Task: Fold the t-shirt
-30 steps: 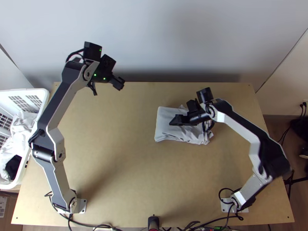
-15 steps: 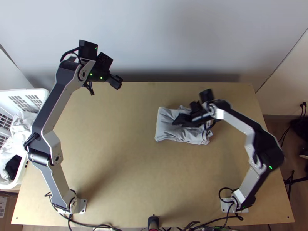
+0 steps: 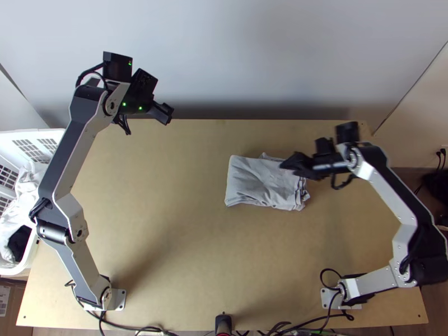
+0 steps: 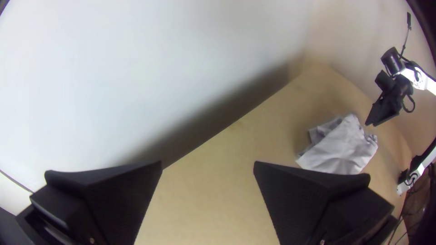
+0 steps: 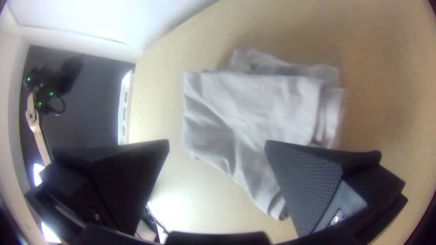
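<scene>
The right hand (image 5: 217, 143), fingers apart and gripping nothing, hangs over the ragged end of the t-shirt (image 3: 257, 180), presumably kept off so the folds stay put; the left hand (image 4: 208, 163), also spread and empty, is by the far edge of the table (image 3: 168, 224), probably to leave room. The shirt lies just right of the table's middle in a compact, layered bundle, and at the left a white basket (image 3: 10, 271) holds rumpled pale cloth (image 3: 28, 196) and a dark piece (image 3: 19, 242), likely more laundry
</scene>
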Motion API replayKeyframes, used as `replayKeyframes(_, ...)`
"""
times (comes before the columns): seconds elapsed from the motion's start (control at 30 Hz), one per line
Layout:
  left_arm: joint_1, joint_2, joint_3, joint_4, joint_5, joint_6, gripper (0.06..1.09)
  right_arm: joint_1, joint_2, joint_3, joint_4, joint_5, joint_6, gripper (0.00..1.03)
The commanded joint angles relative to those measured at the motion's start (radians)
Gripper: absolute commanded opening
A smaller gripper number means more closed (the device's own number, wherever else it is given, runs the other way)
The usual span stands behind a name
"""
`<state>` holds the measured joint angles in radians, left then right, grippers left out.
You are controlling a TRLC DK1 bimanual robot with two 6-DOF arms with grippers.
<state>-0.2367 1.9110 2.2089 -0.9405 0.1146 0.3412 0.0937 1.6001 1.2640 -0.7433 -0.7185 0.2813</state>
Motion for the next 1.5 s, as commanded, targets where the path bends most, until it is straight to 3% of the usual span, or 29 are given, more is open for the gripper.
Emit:
replayKeyframes(0.0, 0.004, 0.006, 0.023, 0.009, 0.0, 0.009, 1.04, -0.144, 0.006, -0.074, -0.025, 0.002, -0.002, 0.98)
replayKeyframes(0.5, -0.01, 0.014, 0.028, 0.011, -0.001, 0.018, 1.04, -0.295, 0.176, -0.169, 0.038, 0.002, -0.094, 0.98)
replayKeyframes(1.03, -0.044, 0.026, 0.058, 0.0, -0.02, 0.016, 1.04, -0.103, 0.225, -0.146, 0.127, -0.002, -0.064, 0.98)
replayKeyframes(1.3, -0.049, 0.022, 0.058, -0.003, -0.036, 0.016, 1.04, -0.078, 0.144, -0.158, 0.163, 0.011, -0.022, 0.97)
replayKeyframes(1.4, -0.055, 0.023, 0.058, -0.003, -0.038, 0.016, 1.04, -0.078, 0.13, -0.172, 0.165, 0.036, -0.017, 0.77)
replayKeyframes(1.47, -0.062, 0.023, 0.058, -0.001, -0.043, 0.015, 1.04, -0.08, 0.116, -0.184, 0.188, 0.053, -0.017, 0.46)
